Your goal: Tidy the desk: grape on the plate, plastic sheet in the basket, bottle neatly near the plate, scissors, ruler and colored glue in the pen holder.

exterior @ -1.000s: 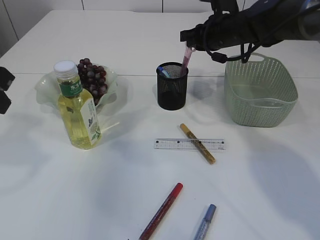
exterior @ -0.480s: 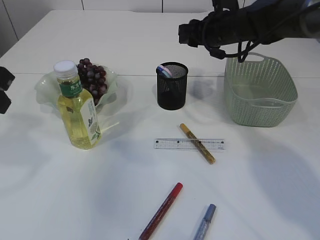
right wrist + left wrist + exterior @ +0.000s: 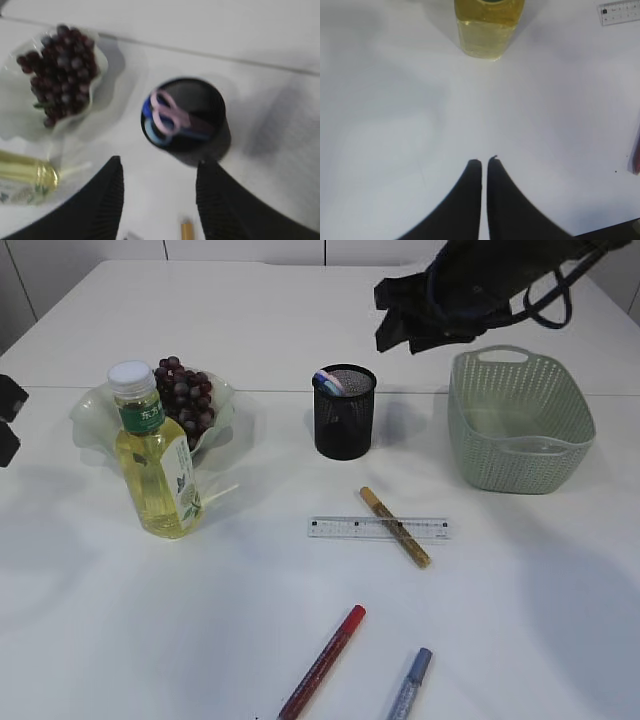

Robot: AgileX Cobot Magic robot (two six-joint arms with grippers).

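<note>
With the pink-and-blue-handled scissors [image 3: 172, 117] lying in the black mesh pen holder [image 3: 345, 412], the empty, parted right gripper [image 3: 159, 200] should be lowered squarely over the clear plastic ruler [image 3: 379, 529] on the white desk [image 3: 520, 590]; the left gripper [image 3: 484, 165] is seen closed, holding nothing.

Pink-and-blue scissors [image 3: 172, 119] in a black mesh pen holder [image 3: 345, 412], dark-purple grapes [image 3: 185, 397] at nine o'clock, pale-green perforated basket [image 3: 520, 425] at three.

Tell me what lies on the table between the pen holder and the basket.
Nothing: the exterior view shows only bare white table between the pen holder and the basket, apart from a faint shadow.
</note>
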